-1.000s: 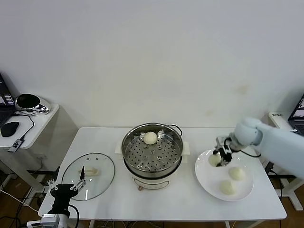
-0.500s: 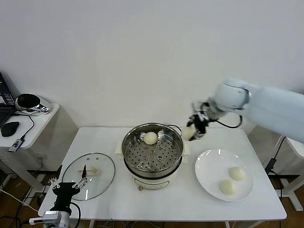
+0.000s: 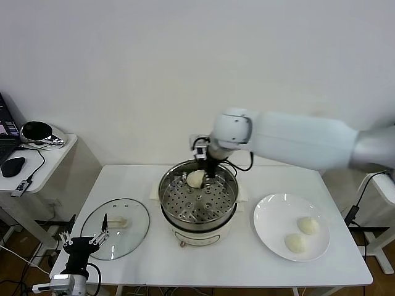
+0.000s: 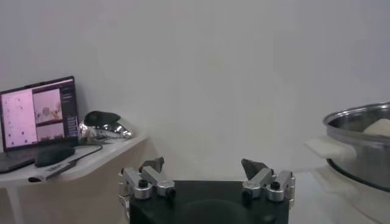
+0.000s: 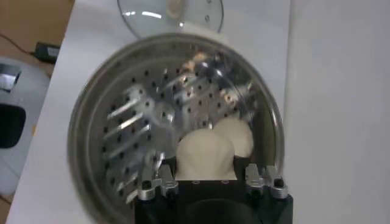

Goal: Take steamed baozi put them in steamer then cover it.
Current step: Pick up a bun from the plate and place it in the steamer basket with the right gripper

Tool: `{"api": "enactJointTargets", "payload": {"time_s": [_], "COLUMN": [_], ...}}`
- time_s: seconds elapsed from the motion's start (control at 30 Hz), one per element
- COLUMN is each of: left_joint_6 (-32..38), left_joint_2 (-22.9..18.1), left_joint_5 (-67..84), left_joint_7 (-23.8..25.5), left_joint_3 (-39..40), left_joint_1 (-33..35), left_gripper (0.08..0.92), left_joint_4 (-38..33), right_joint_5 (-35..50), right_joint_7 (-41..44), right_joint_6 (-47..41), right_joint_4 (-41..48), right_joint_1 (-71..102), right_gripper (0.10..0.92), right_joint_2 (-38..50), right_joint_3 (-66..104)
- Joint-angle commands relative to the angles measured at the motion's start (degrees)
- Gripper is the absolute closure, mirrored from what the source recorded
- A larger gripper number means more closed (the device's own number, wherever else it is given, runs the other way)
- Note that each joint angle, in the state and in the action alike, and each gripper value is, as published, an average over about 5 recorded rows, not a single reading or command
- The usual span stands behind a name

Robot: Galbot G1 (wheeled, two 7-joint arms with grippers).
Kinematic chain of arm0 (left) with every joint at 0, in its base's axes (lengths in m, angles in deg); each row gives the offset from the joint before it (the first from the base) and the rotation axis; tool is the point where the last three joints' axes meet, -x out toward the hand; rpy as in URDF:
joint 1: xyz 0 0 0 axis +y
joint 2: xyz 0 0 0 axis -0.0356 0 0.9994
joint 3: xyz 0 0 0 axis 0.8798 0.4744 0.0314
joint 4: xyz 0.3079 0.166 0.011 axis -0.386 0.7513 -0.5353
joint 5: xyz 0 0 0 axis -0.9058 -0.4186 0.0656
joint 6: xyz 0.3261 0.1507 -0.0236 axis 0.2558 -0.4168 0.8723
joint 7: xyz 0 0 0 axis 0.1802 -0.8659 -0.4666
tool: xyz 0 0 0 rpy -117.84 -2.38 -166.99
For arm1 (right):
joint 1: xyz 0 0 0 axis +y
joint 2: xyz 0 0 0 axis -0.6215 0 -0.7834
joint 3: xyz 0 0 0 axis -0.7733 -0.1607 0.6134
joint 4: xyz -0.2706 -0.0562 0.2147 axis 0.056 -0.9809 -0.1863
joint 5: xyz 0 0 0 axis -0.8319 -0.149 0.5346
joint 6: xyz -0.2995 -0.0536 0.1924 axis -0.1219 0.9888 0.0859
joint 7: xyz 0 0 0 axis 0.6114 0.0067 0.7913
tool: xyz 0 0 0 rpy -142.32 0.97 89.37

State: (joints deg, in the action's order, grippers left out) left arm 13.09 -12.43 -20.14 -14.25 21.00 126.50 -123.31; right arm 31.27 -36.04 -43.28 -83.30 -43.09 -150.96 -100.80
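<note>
Over perforated steel steamer (image 3: 199,198), R gripper (image 5: 209,181) w/ smooth baozi (image 5: 206,154)

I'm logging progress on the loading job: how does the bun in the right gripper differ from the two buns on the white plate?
The held bun is clamped in the right gripper over the steamer, beside a bun already inside; the plate buns lie free on the white plate. The held bun hangs at the steamer's far side; the plate buns sit to the steamer's right. All are round and cream-white.
</note>
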Motion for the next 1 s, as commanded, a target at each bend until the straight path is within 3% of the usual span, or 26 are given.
{"api": "enactJointTargets", "payload": {"time_s": [0.03, 0.6, 0.83, 1.0], "left_joint_6": [0.02, 0.42, 0.4, 0.38], "left_joint_2": [-0.03, -0.15, -0.18, -0.02], "left_joint_5": [0.07, 0.51, 0.46, 0.47], "left_joint_7": [0.02, 0.05, 0.07, 0.06], "left_joint_3": [-0.13, 0.05, 0.1, 0.03], "left_joint_1": [-0.01, -0.06, -0.07, 0.07], "left_gripper": [0.177, 0.177, 0.177, 0.177], "left_joint_4": [0.0, 0.03, -0.15, -0.19], "right_joint_5": [2.1, -1.41, -1.76, -2.41], "right_joint_7": [-2.44, -4.53, -2.18, 5.44], "right_joint_6": [-2.47, -2.52, -2.74, -1.57], "right_joint_4": [5.87, 12.79, 12.01, 4.04], "right_joint_1": [4.44, 9.51, 8.32, -0.08], "right_gripper": [0.448, 0.44, 0.267, 0.207], "right_joint_2": [-7.48, -12.79, -11.64, -4.06], "right_joint_3": [0.31, 0.96, 1.89, 1.78]}}
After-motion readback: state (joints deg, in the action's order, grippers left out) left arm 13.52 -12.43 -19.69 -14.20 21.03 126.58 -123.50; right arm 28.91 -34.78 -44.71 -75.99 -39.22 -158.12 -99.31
